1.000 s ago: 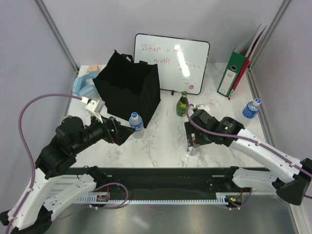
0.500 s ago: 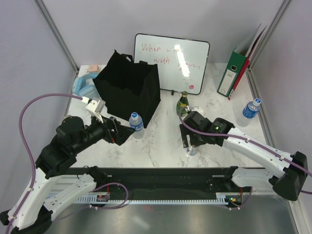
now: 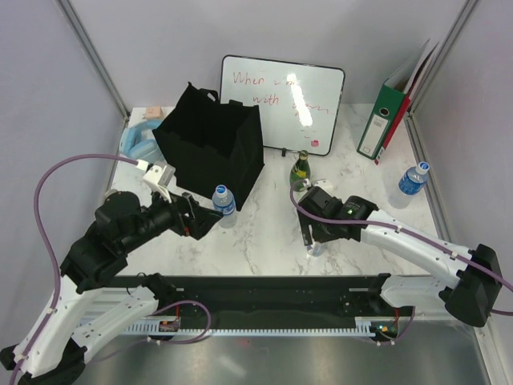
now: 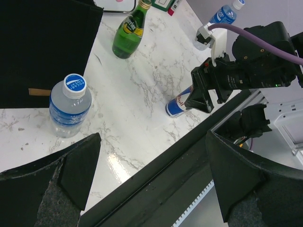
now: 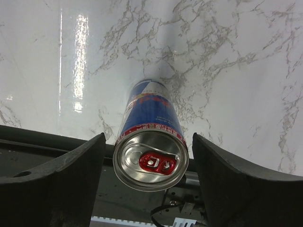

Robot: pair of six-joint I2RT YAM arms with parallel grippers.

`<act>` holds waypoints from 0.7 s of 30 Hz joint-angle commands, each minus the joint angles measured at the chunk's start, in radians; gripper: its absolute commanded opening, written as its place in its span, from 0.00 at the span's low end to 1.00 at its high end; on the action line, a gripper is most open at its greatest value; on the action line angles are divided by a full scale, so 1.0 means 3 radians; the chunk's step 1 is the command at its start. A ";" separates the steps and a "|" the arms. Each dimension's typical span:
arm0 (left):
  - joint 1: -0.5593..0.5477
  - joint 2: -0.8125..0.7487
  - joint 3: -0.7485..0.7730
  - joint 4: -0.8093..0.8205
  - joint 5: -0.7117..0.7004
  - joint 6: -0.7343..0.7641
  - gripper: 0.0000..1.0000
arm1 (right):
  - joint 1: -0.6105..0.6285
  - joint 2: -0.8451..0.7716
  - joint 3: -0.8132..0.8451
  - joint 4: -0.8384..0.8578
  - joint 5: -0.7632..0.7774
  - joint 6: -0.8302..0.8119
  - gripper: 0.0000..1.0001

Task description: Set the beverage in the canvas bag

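Note:
A blue and silver beverage can stands upright on the marble table near the front edge; it also shows in the left wrist view. My right gripper is open and straddles the can's top, one finger on each side with a gap to each. In the top view the right gripper covers most of the can. The black canvas bag stands open at the back left, its tan label facing front. My left gripper is open and empty, near a small water bottle.
A green glass bottle stands behind the right gripper. A second water bottle is at the far right. A whiteboard, a green binder and a blue item stand along the back. The black front rail runs below.
My right arm has shifted slightly left and settled over the can. The left arm has barely moved.

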 commanded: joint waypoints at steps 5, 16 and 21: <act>-0.0014 0.0013 -0.0022 0.0095 0.0017 0.0052 0.99 | 0.0008 -0.0096 -0.0056 0.0077 0.0044 -0.0025 0.79; -0.0014 -0.0008 -0.0033 0.0079 -0.0004 -0.0030 0.99 | 0.0008 -0.0101 -0.0031 0.0118 0.0105 -0.0118 0.76; -0.0014 -0.0003 -0.0023 0.0029 -0.0085 -0.0060 0.98 | 0.0003 -0.0111 0.0046 0.0083 0.0075 -0.0143 0.50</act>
